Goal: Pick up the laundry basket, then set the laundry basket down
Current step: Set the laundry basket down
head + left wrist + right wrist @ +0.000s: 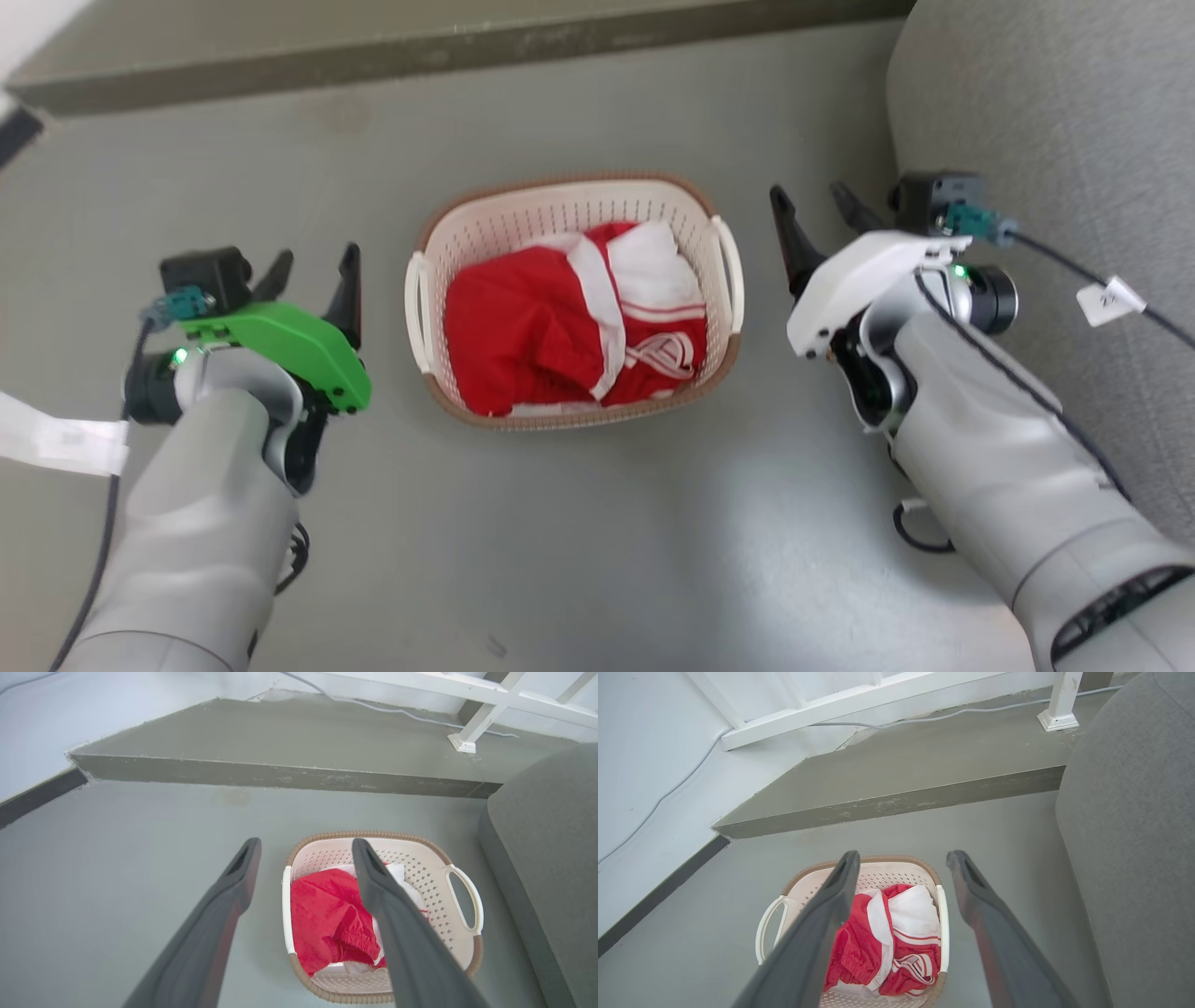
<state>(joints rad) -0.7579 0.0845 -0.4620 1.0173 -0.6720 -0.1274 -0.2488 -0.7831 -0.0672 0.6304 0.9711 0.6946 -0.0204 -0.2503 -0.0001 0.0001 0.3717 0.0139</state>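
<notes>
**Pre-grasp: basket not yet lifted**

My left gripper [316,257] and right gripper [808,194] are both spread and empty. They flank the basket [523,219], each apart from it. The basket sits on the floor [597,541] with red clothes [523,336] inside. Judgement: approach step. Next, each gripper must close evenly on its handle, left handle [414,313] and right handle [733,275].

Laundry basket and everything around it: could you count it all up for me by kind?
laundry basket: 1
loop handles on it: 2
red-and-white clothes pile, pieces cannot be told apart: 1
grippers, left gripper and right gripper, both open: 2
grey upholstered seat: 1
Total: 7
</notes>
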